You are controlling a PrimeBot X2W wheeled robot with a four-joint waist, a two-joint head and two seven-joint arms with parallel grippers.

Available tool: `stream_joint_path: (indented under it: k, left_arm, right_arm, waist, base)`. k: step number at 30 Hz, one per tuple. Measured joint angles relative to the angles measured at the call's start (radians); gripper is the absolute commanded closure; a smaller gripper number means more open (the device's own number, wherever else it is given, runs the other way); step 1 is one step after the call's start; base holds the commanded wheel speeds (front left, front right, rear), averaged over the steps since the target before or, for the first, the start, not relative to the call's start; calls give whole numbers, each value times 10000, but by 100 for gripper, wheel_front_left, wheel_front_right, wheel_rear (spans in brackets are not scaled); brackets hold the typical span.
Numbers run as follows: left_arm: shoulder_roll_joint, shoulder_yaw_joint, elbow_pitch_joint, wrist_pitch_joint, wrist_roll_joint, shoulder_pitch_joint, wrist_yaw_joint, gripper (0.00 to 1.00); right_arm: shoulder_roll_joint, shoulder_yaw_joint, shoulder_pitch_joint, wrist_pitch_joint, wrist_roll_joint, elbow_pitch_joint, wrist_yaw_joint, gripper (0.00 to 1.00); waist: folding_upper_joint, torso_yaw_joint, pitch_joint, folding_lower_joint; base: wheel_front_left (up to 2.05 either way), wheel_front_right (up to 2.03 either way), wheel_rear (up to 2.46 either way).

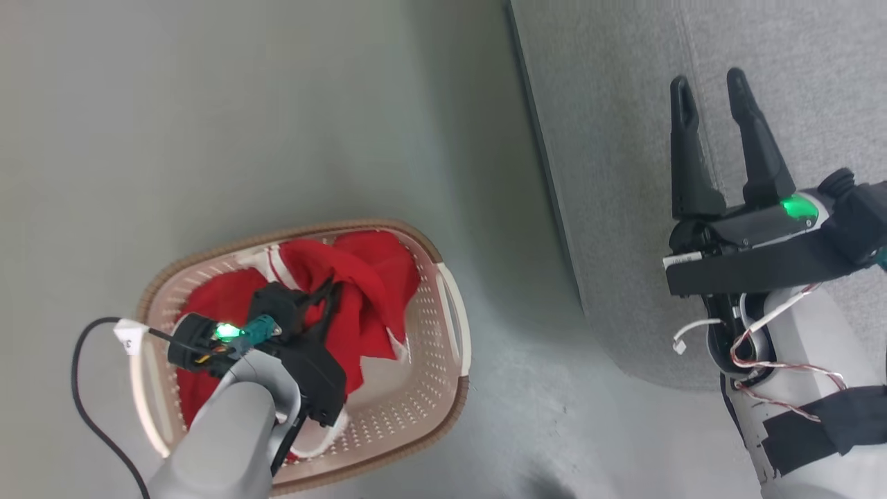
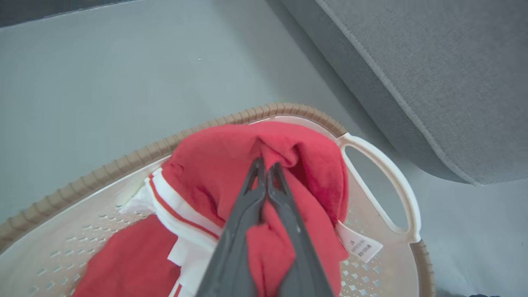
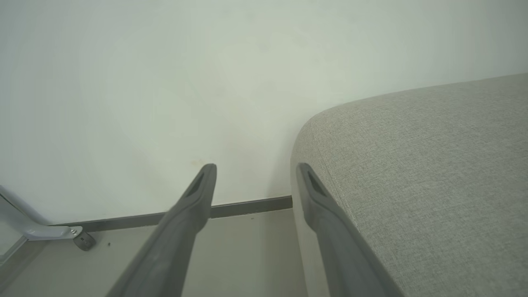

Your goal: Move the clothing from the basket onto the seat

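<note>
All clothing (image 2: 214,165) is in the basket (image 2: 288,109), none seen on the seat (image 1: 624,138); left gripper (image 2: 267,164) pinches a red fold inside the basket, right gripper (image 1: 708,80) hangs with jaws apart

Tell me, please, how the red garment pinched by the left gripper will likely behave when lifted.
Probably floppy: the red garment bunches and folds where the left gripper pinches it. It will likely drape and trail over the basket rim. It looks thin, so probably light.

A pale wall (image 3: 165,82) meets the grey floor (image 1: 277,104) (dark baseboard (image 3: 247,205) between).
</note>
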Motion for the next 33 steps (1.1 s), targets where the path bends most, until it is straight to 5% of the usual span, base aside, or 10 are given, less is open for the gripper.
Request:
stream_joint_path:
  k: [17,33]
  left_arm:
    - [662,-782,-3352,-84,-1772,835,0,100]
    - [878,-1269,-4968,-84,-2880,794,0,100]
  right_arm:
    - [-688,313,1369,2,456,598,0,0]
    - [-1528,3093,2470,2,1528,454,0,0]
  waist:
    - [0,903,-2516,0]
    - [-1,1708,-4919,0]
  base:
    - [0,0,0]
    - [0,0,0]
